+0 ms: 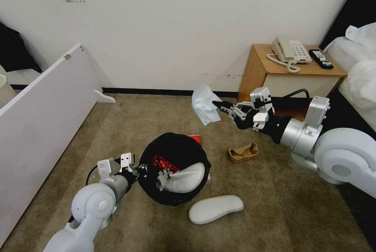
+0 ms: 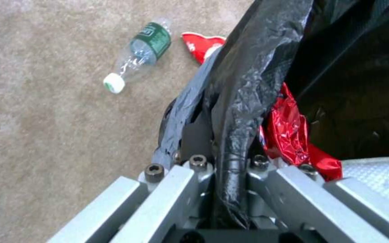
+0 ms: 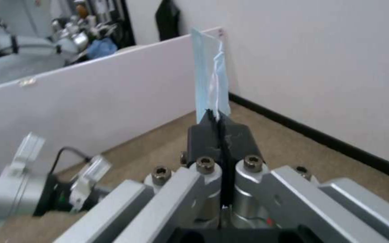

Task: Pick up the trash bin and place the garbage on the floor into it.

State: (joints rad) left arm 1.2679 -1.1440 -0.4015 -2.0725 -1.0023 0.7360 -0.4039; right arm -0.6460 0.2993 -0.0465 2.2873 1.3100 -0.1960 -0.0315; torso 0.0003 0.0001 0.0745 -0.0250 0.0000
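Observation:
The trash bin point(image 1: 174, 154), lined with a black bag, hangs tilted just above the carpet floor point(image 1: 274, 205). My left gripper point(image 1: 141, 169) is shut on its rim point(image 2: 244, 101). Inside lie a red wrapper point(image 2: 289, 135) and a white slipper point(image 1: 188, 179). My right gripper point(image 1: 216, 105) is raised beyond the bin, shut on a pale blue face mask point(image 1: 204, 105) that stands up from the fingertips point(image 3: 210, 81). On the floor lie a second white slipper point(image 1: 216, 209), a brown paper bag point(image 1: 243, 152), a clear green-labelled bottle point(image 2: 140, 54) and a red-and-white wrapper point(image 2: 201, 47).
A wooden nightstand point(image 1: 254, 71) with a phone point(image 1: 290, 50) and a remote point(image 1: 320, 58) stands at the back right, beside a bed point(image 1: 360, 75). A white board point(image 1: 43, 103) leans along the left. The wall is close behind.

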